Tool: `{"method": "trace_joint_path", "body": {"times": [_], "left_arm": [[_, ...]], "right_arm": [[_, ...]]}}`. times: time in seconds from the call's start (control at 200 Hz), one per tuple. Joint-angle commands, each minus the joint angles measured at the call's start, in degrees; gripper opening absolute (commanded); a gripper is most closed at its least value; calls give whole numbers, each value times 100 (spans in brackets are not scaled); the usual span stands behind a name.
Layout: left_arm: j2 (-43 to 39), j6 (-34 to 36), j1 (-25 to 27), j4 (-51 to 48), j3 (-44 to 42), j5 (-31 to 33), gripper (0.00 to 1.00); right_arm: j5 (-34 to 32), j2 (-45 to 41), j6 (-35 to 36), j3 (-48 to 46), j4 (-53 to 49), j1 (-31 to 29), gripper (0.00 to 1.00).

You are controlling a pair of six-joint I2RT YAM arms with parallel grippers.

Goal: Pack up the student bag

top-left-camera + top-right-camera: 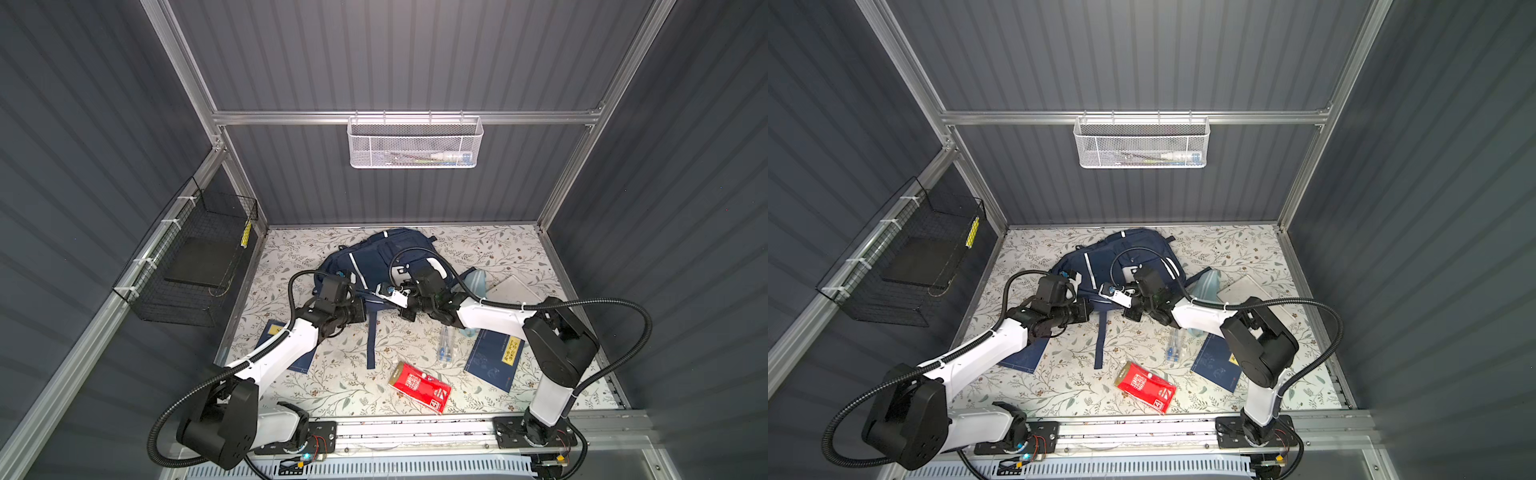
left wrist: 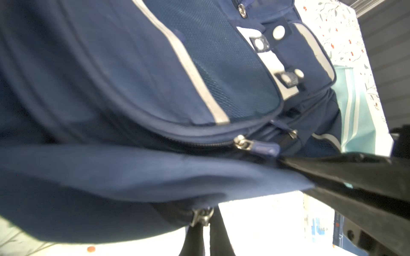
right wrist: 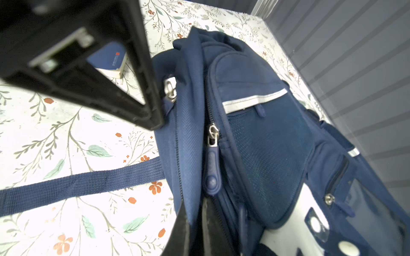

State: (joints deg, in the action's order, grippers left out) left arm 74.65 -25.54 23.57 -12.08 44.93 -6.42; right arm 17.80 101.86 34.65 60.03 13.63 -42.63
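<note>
The student bag (image 1: 376, 257) lies flat toward the back edge of the tabletop (image 1: 345, 386), about mid-width, with one strap (image 1: 371, 345) trailing toward the front. At the bag's near edge the left gripper (image 1: 362, 311) has its jaws pinched tight on a zip pull (image 2: 255, 147). Just across from it, the right gripper (image 1: 406, 311) is also clamped narrow on that navy edge.
</note>
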Motion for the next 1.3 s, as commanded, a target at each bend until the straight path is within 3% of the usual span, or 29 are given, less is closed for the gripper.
{"method": "trace_joint_path", "body": {"times": [0.0,0.185,0.295,0.35,0.45,0.53,0.635,0.725,0.836,1.021,1.291], "left_arm": [[262,117,-914,-418,393,1301,3],[735,431,-1729,-360,776,1042,3],[536,576,-1768,-563,921,1089,0],[396,561,-1768,-650,896,1068,0],[48,348,-1740,-825,710,480,0],[-390,31,-1453,-843,409,198,0],[-729,-451,-550,-919,188,405,0],[-740,-985,98,-613,6,413,0],[-515,-1157,851,-536,110,937,0],[-205,-961,965,-734,346,1364,0],[-133,-1153,965,-481,124,1153,0]], "right_arm": [[-60,-410,339,-342,-826,405,0],[410,-532,414,-404,-981,627,0],[207,-413,344,-304,-861,658,0],[-228,-313,273,-217,-699,683,0],[-346,-96,-12,-8,-337,917,0],[-121,73,-288,340,-339,1166,0],[253,36,-190,602,-689,1133,33],[443,-400,-46,343,-898,857,48],[523,-942,-19,-282,-707,481,60],[388,-612,-87,-257,-589,273,64],[820,207,-98,331,-626,-8,67]]}}
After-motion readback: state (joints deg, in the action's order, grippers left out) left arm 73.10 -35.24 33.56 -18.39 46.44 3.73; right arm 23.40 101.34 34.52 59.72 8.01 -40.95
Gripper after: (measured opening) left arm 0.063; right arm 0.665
